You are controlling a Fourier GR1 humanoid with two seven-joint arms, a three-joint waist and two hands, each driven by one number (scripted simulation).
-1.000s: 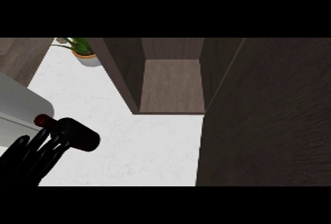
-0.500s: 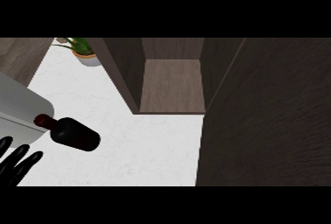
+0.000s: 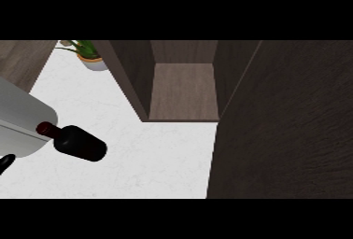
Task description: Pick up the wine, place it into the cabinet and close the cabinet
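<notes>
Head view showed the left hand (image 3: 5,162) almost gone. Half a second before, it had spread at the lower left beside the bottle; now only a black sliver remained at the eight o'clock edge. Whether that hand was released or clenched could not be told, but it was apart from the bottle. The right hand was not visible.

The wine bottle (image 3: 79,143) had stayed where it was, on the white table (image 3: 155,163) at about nine o'clock. Its red-capped neck pointed toward ten o'clock against a grey rounded shape (image 3: 21,119).

At twelve o'clock the cabinet (image 3: 183,91) stood open, its wooden shelf bare, well apart from the bottle. Its dark door (image 3: 286,126) filled the three o'clock side. A potted plant (image 3: 89,56) sat on the table at eleven o'clock.
</notes>
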